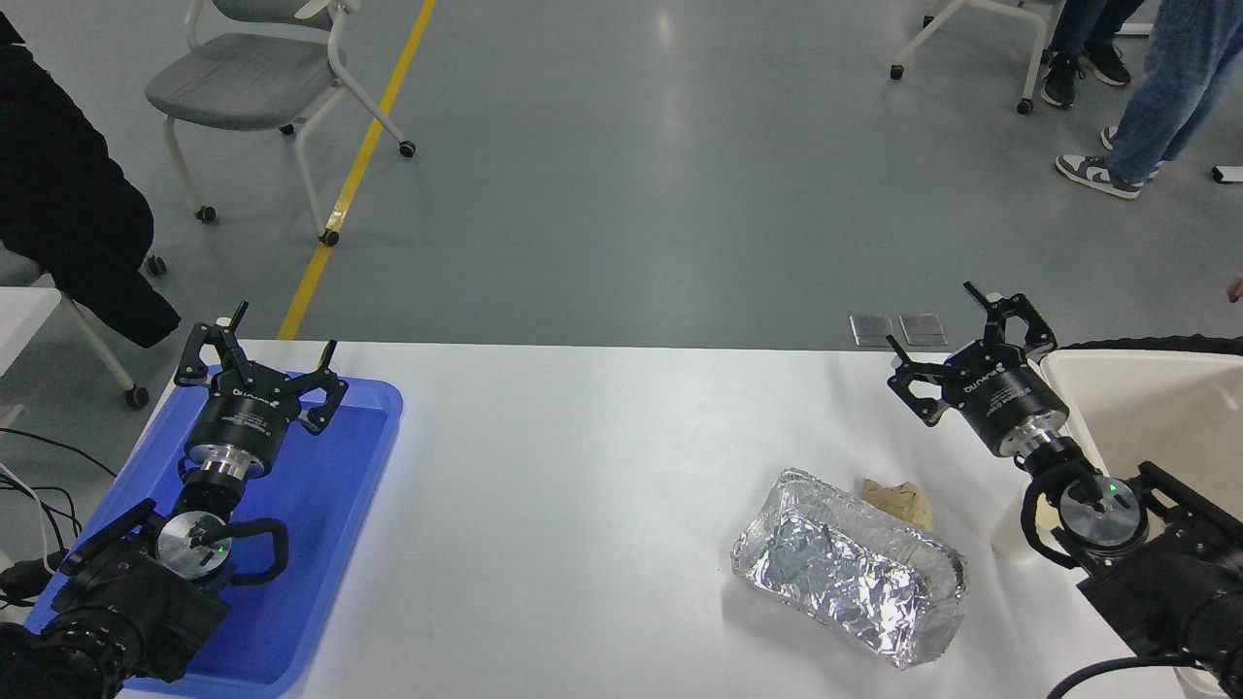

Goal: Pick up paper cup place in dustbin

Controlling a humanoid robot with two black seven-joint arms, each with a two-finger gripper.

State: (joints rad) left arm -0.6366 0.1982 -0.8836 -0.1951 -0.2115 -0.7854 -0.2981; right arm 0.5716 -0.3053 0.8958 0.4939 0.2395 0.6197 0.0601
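Observation:
The paper cup (pixel 1012 532) is small and white. It stands on the white table (pixel 583 466) just left of my right wrist, which hides part of it. The dustbin (pixel 1060 367) is a large cream-white bin at the table's right edge, with a beige inside. My right gripper (pixel 930 314) is open and empty. It hovers near the table's far edge, just left of the dustbin's rim and beyond the cup. My left gripper (pixel 286 325) is open and empty, parked over the blue tray at the lower left.
A silver foil tray (pixel 845 568) lies left of the cup, with a crumpled brown paper wad (pixel 898 500) behind it. A blue flat tray (pixel 330 505) lies under the left arm. Beyond the table are chairs and people's legs on the grey floor.

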